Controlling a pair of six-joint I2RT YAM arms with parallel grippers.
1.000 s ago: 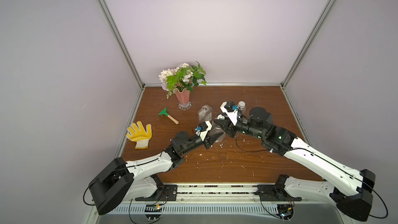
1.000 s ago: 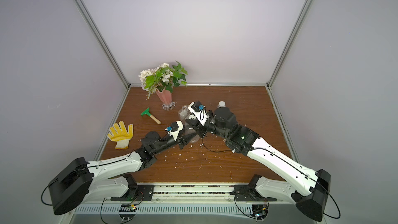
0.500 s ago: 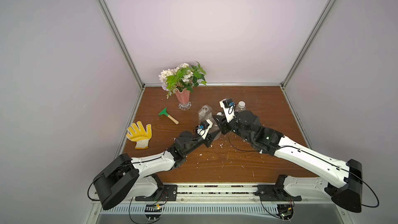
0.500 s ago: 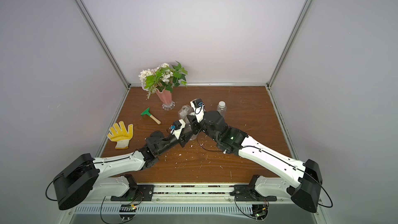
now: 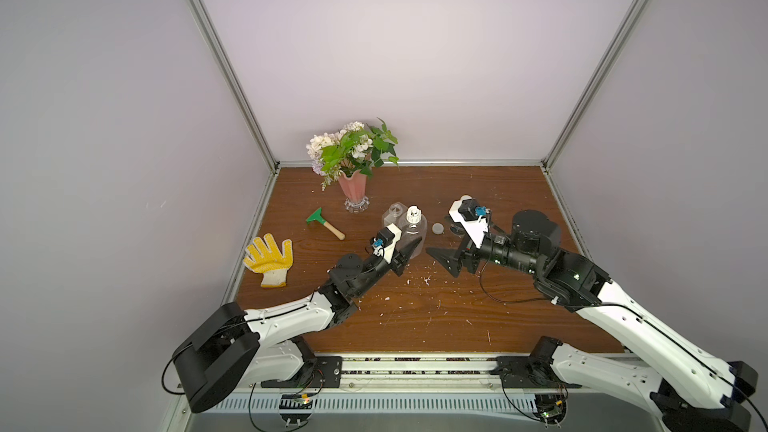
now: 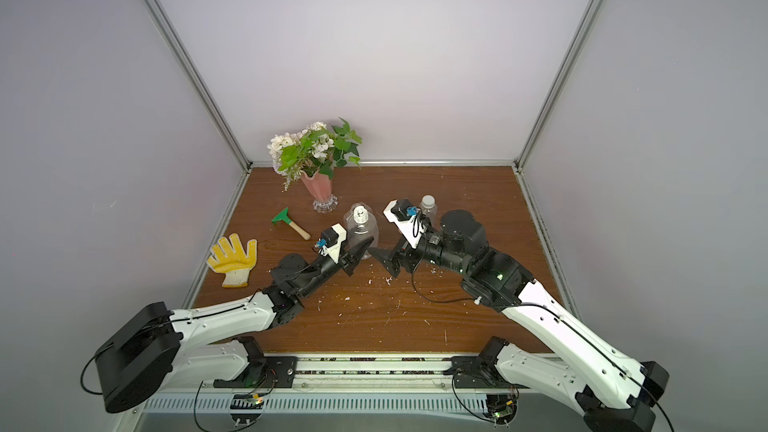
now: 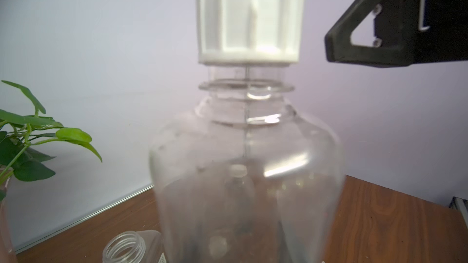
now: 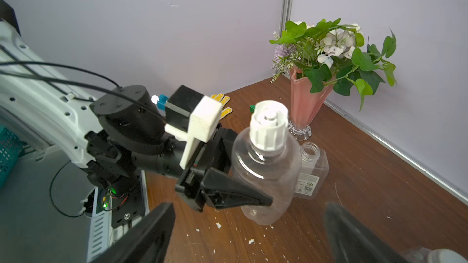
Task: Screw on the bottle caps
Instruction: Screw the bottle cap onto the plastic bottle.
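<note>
While the left end effector pinches the rounded bottle low on its body, near the vase, we find the right end effector spread wide just beside that bottle. We judge it light, slick and thin-walled; take the ribbed cap by its ribs.

The rounded clear bottle stands upright, a ribbed white cap on its neck. The labelled square bottle just behind stands uncapped. A flat round cap lies nearby.

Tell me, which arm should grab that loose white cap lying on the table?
Probably right: the right gripper is open, empty, near the loose cap; the left gripper is shut on the rounded bottle.
</note>
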